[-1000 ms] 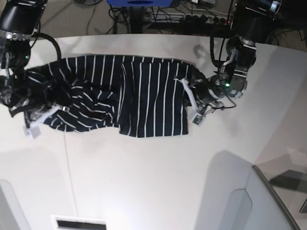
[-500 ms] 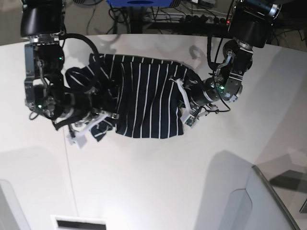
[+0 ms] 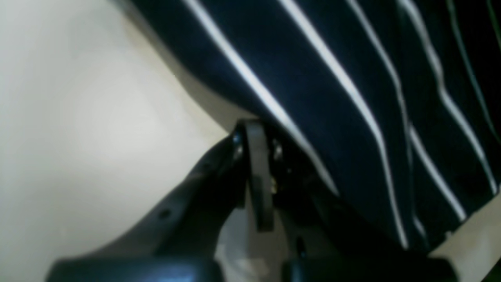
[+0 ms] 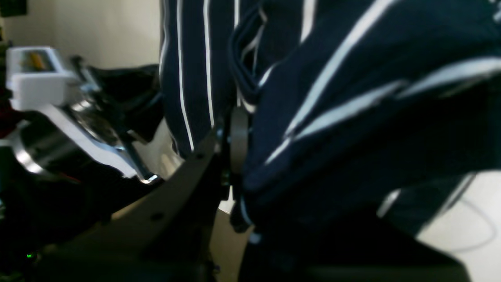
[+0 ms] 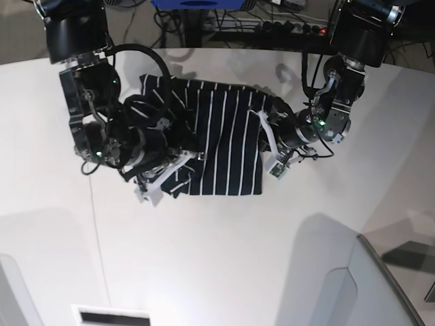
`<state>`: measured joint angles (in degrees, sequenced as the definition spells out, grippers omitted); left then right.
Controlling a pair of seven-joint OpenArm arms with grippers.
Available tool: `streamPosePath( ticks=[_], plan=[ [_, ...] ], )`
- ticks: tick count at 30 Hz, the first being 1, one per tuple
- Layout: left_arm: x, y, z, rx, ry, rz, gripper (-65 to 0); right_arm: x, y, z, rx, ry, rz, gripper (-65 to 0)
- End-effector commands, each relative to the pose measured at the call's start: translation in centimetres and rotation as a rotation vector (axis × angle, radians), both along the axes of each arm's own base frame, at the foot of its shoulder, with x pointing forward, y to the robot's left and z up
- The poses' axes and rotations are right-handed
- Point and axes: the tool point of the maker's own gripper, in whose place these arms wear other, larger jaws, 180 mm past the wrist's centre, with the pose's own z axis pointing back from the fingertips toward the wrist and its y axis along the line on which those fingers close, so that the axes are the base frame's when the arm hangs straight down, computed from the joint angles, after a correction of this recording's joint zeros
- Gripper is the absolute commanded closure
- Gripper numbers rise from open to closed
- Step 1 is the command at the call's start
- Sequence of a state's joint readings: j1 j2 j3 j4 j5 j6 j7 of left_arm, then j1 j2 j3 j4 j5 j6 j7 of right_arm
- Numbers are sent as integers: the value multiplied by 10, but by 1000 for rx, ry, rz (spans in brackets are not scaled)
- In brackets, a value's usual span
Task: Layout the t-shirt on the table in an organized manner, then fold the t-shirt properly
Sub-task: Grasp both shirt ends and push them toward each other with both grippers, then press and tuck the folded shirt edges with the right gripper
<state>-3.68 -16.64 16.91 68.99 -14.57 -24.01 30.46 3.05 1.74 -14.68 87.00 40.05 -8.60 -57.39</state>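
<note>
Gripping one t-shirt (image 5: 221, 139) (striped): two sets of fingers (image 5: 270, 148).

You're seeing a blue object (image 5: 197, 3) sitting past the far edge, with dark cables (image 5: 231, 27) and a power strip (image 5: 296, 28) lying on the floor behind. A grey panel (image 5: 380, 285) is cutting into the near right corner; a white vent-like piece (image 5: 112, 316) is sitting bottom left.

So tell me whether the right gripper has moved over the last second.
Yes. The right gripper carried its end of the t-shirt inward from the table's seam line toward the left gripper.
</note>
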Motion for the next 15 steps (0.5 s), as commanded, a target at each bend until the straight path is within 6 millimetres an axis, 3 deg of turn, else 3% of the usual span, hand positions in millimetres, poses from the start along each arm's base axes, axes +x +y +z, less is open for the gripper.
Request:
streamPosePath(
  ticks=[1,6,11,15],
  plan=[
    [13,-3,12,-20,-44,1,0,12,7,14,23,-49,4,-3],
    [14,3,14,-8,-51,-2,0,18,12,14,5,-31,-18,-3],
    [13,19,36,30,-115,-41,0,25,19,17,-20,-52,-33,-3],
    [7,53,49,81,-141,-12,0,28,17,13,-33,-38,-47,-3]
  ],
)
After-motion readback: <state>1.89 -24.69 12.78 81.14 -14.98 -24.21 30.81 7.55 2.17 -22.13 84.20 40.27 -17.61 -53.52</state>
